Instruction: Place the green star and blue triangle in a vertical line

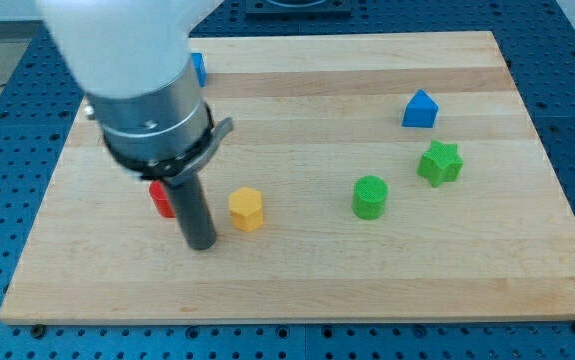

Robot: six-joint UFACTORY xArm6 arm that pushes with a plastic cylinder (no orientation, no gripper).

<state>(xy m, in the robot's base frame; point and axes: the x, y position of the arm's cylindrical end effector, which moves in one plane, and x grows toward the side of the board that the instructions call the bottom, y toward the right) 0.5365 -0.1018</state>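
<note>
The green star [440, 163] lies at the view's right on the wooden board [297, 270]. The blue triangle [419, 109] sits just above it and slightly to its left, a small gap apart. My tip [202, 243] rests on the board at the view's lower left, far from both. It stands just left of a yellow hexagonal block [247, 209] and just right of a red block [161, 199] that the rod partly hides.
A green round block [370, 196] lies left of and below the green star. Another blue block [198, 68] peeks out behind the arm near the board's top left. A blue perforated table surrounds the board.
</note>
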